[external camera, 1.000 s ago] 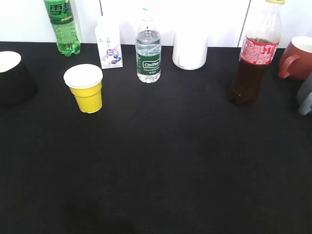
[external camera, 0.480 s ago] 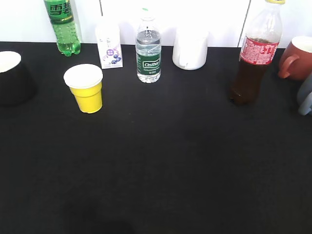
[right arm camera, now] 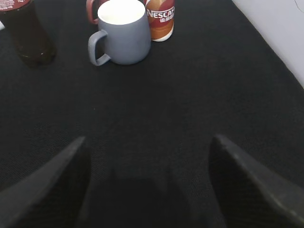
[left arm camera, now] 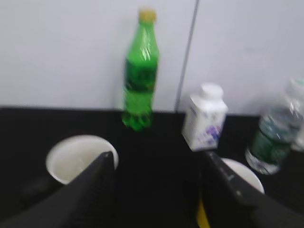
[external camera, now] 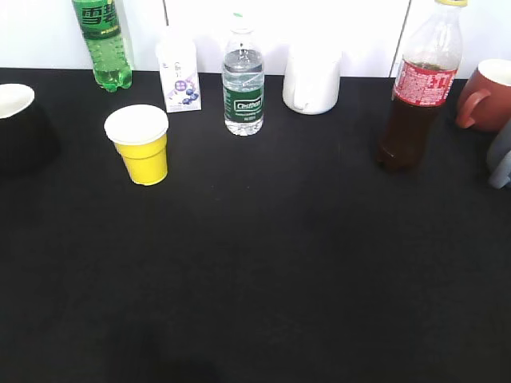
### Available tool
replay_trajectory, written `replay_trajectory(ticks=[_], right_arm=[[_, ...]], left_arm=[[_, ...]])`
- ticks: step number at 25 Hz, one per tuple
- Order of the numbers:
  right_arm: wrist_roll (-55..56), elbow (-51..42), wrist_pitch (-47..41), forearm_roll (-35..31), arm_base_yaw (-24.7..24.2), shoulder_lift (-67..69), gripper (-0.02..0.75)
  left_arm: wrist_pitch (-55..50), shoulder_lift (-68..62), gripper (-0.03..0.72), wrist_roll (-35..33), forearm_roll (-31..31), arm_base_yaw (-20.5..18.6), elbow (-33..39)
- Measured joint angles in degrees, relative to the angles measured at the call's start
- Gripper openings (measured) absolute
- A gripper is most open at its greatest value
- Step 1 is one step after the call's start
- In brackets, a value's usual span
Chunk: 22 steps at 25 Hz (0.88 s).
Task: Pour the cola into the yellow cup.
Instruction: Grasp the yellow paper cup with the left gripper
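The cola bottle (external camera: 419,88), with dark liquid, a red label and a yellow cap, stands upright at the back right; its base also shows in the right wrist view (right arm camera: 26,31). The yellow cup (external camera: 140,144) stands upright at the left, and a piece of it shows behind the right finger in the left wrist view (left arm camera: 244,178). Neither gripper shows in the exterior view. My left gripper (left arm camera: 156,159) is open and empty, high over the black table, left of the yellow cup. My right gripper (right arm camera: 148,142) is open and empty, well short of the cola bottle.
A green soda bottle (external camera: 102,40), a small milk bottle (external camera: 180,72), a water bottle (external camera: 243,80) and a white mug (external camera: 311,78) line the back. A black cup with white inside (external camera: 20,124) stands far left. A reddish-brown mug (external camera: 487,96), a grey mug (right arm camera: 123,33) and a Nescafe can (right arm camera: 160,19) stand at the right.
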<state>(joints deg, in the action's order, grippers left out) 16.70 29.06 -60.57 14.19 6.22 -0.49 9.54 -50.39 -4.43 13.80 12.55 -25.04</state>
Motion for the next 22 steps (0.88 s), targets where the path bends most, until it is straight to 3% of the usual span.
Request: replay_trajectory(ticks=[3,5,8,10,12,13,15,22], right_arm=[[0.0,0.0,0.0,0.0,0.0,0.0,0.585],[0.0,0.0,0.0,0.0,0.0,0.0,0.585],[0.0,0.0,0.0,0.0,0.0,0.0,0.585],[0.0,0.0,0.0,0.0,0.0,0.0,0.585],[0.0,0.0,0.0,0.0,0.0,0.0,0.585],[0.0,0.0,0.0,0.0,0.0,0.0,0.585],[0.0,0.0,0.0,0.0,0.0,0.0,0.585],[0.0,0.0,0.0,0.0,0.0,0.0,0.585]], left_arm=[[15.6,-7.1,0.44,0.0,1.9,8.5,10.5],[24.4,-14.2,0.44,0.0,1.7,11.7,14.3],[35.7,-27.4,0.438,0.2,-8.8,12.0,14.5],[48.5,-37.2,0.45,5.1,-13.8,12.2,14.5],[57.2,-45.9,0.586,8.5,-14.3,12.2,13.6],[58.7,-50.0,0.64,9.4,-14.3,12.2,12.5],[59.2,-55.6,0.67,10.0,-14.3,12.2,9.1],[56.2,-64.8,0.669,10.2,-14.5,12.2,-4.7]])
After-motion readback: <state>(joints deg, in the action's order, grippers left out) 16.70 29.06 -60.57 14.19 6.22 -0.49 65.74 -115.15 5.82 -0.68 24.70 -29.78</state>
